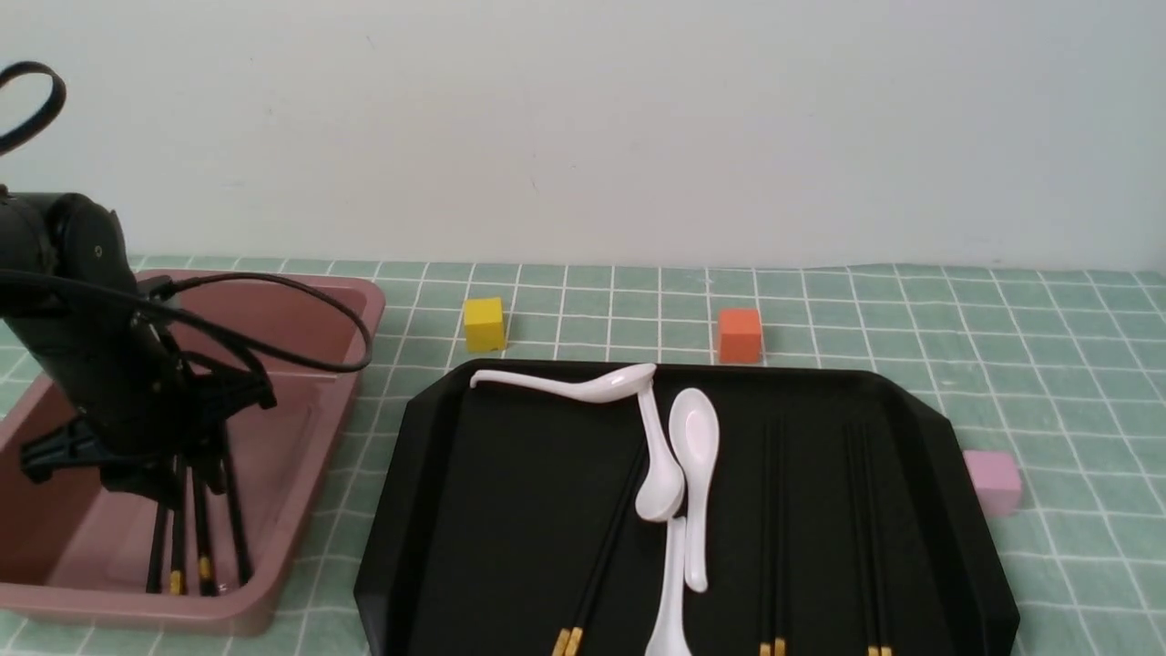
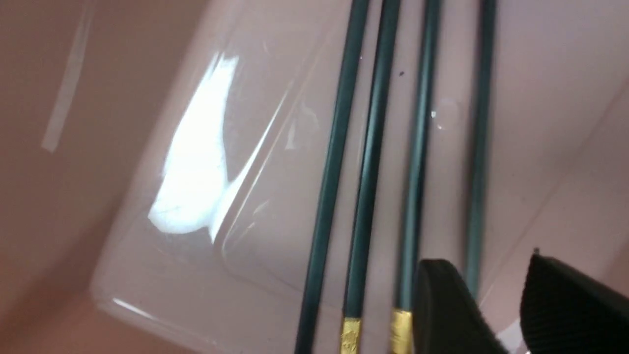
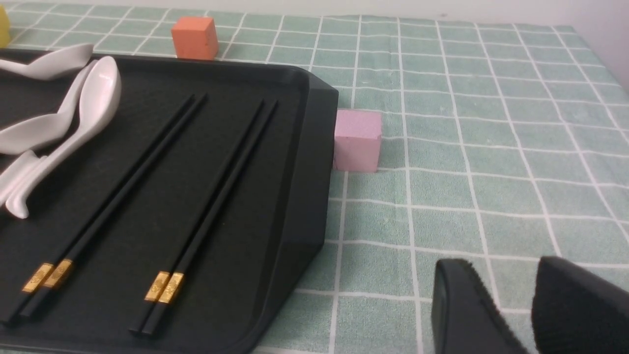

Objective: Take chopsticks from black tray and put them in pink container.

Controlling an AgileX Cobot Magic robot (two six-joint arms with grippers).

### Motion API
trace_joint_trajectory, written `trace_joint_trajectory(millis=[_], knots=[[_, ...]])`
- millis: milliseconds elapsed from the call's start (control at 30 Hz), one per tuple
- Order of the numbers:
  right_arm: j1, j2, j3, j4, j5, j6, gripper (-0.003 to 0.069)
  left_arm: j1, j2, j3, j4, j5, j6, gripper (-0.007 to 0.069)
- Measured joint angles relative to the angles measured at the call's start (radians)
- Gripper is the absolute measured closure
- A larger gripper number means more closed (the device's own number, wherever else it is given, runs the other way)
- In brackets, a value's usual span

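Note:
Several black chopsticks (image 1: 202, 547) with gold bands lie on the floor of the pink container (image 1: 360, 305), side by side in the left wrist view (image 2: 366, 196). My left gripper (image 1: 182, 474) hangs low inside that container (image 2: 147, 246), just above them. It (image 2: 491, 275) is open, with a black chopstick showing between its fingers. The black tray (image 1: 492, 510) holds three more chopstick pairs (image 1: 772, 528); two pairs (image 3: 216, 196) show in the right wrist view. My right gripper (image 3: 511, 280) is open over the green cloth, off the tray's (image 3: 300, 162) right side.
Four white soup spoons (image 1: 692, 456) lie in the middle of the tray, one over a chopstick pair. A yellow cube (image 1: 484, 323) and an orange cube (image 1: 739, 334) stand behind the tray. A pale pink cube (image 1: 992, 481) sits at its right edge.

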Motion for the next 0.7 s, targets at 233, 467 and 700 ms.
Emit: trace_joint_trajectory(millis=[233,467,700], knots=[[0.000,0.000,0.000,0.000,0.000,0.000,0.0419,0.000,-0.143,-0.002,0.000,0.097,0.058,0.0471],[0.000,0.000,0.000,0.000,0.000,0.000,0.0419,0.000,-0.412,0.037,-0.037,0.181,0.150,0.0637],[0.000,0.000,0.000,0.000,0.000,0.000,0.0419,0.000,-0.709,0.266,-0.087,0.154,0.178,0.0637]])
